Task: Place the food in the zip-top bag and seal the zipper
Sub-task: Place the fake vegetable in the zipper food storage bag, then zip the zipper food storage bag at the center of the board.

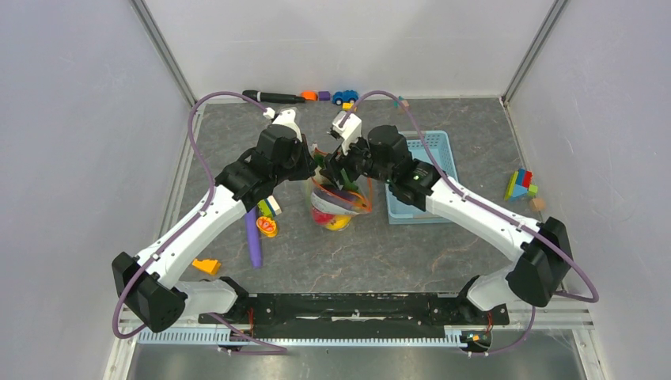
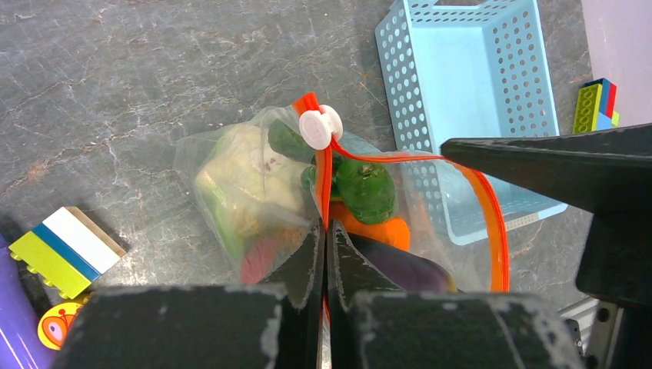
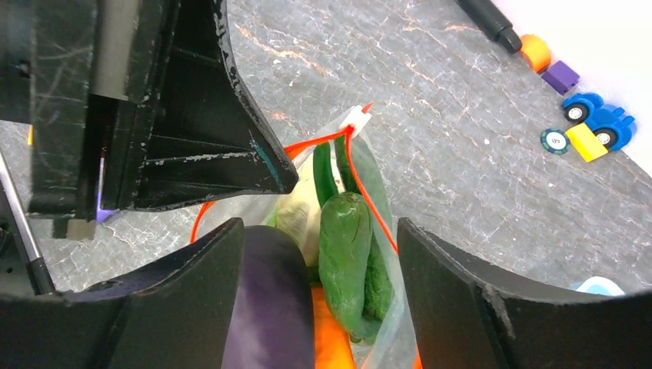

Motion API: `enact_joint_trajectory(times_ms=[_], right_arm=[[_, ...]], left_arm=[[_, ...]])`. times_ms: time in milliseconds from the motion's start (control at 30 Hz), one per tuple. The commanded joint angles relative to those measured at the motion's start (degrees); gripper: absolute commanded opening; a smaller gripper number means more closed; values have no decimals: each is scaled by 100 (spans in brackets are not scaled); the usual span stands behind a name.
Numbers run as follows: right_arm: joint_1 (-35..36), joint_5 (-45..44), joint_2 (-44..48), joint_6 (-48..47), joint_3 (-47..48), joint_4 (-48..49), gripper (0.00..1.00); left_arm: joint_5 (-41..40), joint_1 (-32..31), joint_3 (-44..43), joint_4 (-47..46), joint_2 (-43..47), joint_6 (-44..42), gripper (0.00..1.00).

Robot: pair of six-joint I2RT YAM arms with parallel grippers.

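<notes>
Left gripper (image 2: 325, 234) — tight on zipper (image 2: 324, 181)

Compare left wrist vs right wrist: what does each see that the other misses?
Left wrist only: left gripper shut on the zipper, a striped block, stacked blocks by the wall. Right wrist only: blue toy car, black microphone handle, right gripper open with the eggplant between its fingers. Both: zip-top bag, zipper, green cucumber, eggplant.
</notes>
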State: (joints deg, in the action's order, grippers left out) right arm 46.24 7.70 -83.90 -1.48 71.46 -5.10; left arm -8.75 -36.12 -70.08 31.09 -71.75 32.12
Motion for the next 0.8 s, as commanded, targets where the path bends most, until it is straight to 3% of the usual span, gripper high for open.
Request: enact_joint_trajectory(times_ms=[0,367,633,667,767], right_arm=[[-310,92,384,-89,55,125,73],[-1263,1668,270,24,-266,-292,68],[-1369,2416,-25,54,-272,-223,63],[-1363,2391,-58,36,-280,-212,60],[-1367,2209,-123,-40,-281,-174,37]], left_arm=[[15,-27,-1,-332,80,146,2],[-65,-27,40,-367,77,247,2],[-165,-27,-22,-357,-10,425,2],[-154,-27,-23,-354,-16,440,2],[-142,-27,-14,-342,-16,460,3]])
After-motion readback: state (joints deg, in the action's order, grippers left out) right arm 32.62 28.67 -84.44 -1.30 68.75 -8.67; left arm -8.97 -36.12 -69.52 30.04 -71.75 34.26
